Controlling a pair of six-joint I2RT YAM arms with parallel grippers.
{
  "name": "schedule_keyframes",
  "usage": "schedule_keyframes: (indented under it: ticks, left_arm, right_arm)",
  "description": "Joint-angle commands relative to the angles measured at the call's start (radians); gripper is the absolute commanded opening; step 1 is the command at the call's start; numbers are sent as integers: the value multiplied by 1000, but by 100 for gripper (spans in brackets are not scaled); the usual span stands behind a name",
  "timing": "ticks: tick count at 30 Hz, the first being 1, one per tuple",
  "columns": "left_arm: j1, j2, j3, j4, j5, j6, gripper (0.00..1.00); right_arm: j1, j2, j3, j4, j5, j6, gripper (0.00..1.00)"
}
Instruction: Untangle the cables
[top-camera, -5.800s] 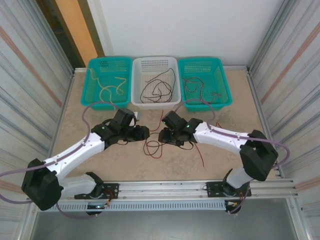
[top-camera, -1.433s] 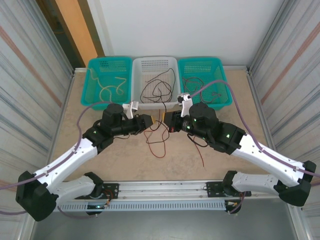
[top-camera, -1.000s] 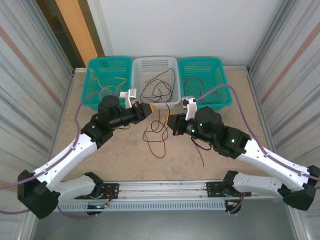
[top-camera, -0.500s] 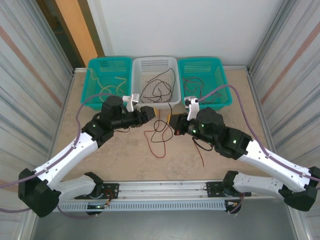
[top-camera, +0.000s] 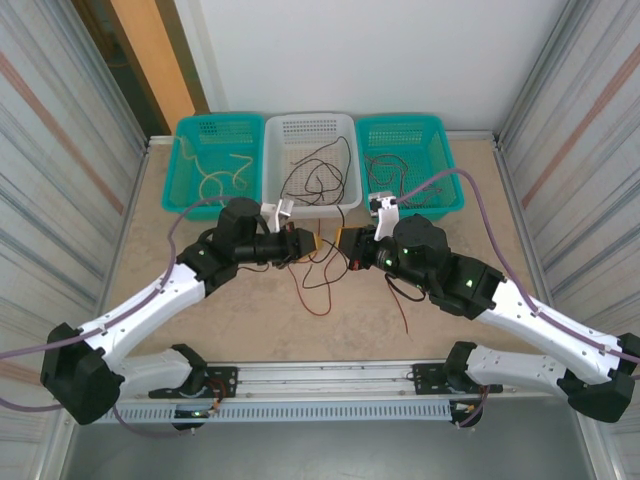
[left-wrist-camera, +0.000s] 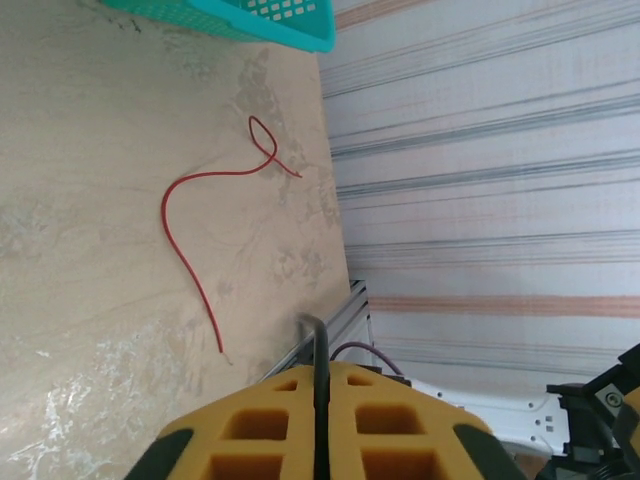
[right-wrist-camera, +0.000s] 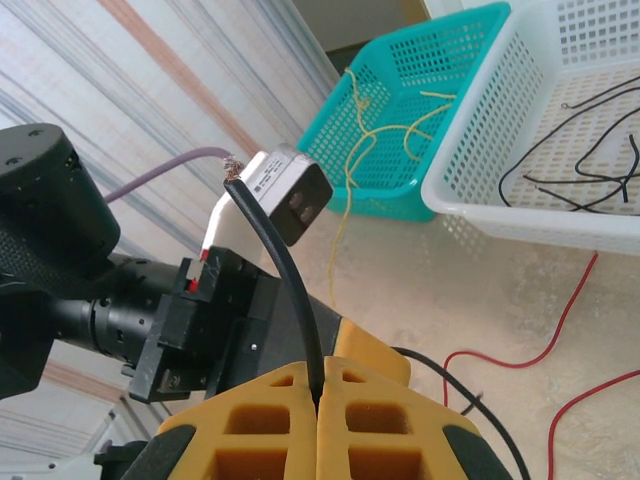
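Near edge: the left arm (top-camera: 150, 305) and the right arm (top-camera: 520, 310) are standing stretched from their bases toward the middle of the worktop (top-camera: 200, 330), with their ends facing each other, close but apart.

The left fingers (left-wrist-camera: 255, 435) are pinching a black cable (left-wrist-camera: 321, 395). The wrist view is showing it caught in the seam between the yellow pads, with a short end sticking out past the tips. The right fingers (right-wrist-camera: 385, 425) are likewise clamping a black cable (right-wrist-camera: 287, 275), which is arching up out of the pads to a bare cut end. Whether both are gripping one and the same cable cannot be told.

Just nearer than the two ends, a red cable (top-camera: 313, 285) is lying in loose loops on the worktop. A second red cable (top-camera: 402, 308) is lying beside the right arm, apart from the first.

Far edge: three baskets are standing side by side in a row.
- The left teal basket (top-camera: 178, 170) is holding pale yellow cables (top-camera: 225, 177).
- The white basket (top-camera: 272, 170) in the middle is holding black cables (top-camera: 315, 178), looped over one another.
- The right teal basket (top-camera: 452, 175) is holding thin dark cables (top-camera: 400, 175), whose exact colour is hard to make out.
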Motion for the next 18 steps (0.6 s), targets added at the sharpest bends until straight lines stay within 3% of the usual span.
schedule_keyframes:
  ticks: [1,10,14,18]
  left_arm:
    - [-1,-23,60,0,-28,39,0]
    - [27,-106,79,64,-191,119,0]
    - [40,-133,101,94,-253,157,0]
    - [43,-156,77,224,-270,139,0]
  right_arm:
    - [3,-25,25,14,-4,6,0]
    - [36,-69,-111,76,-30,86,0]
    - [98,-6,-161,99,-38,119,1]
    - [157,94,-183,146,-32,157,1]
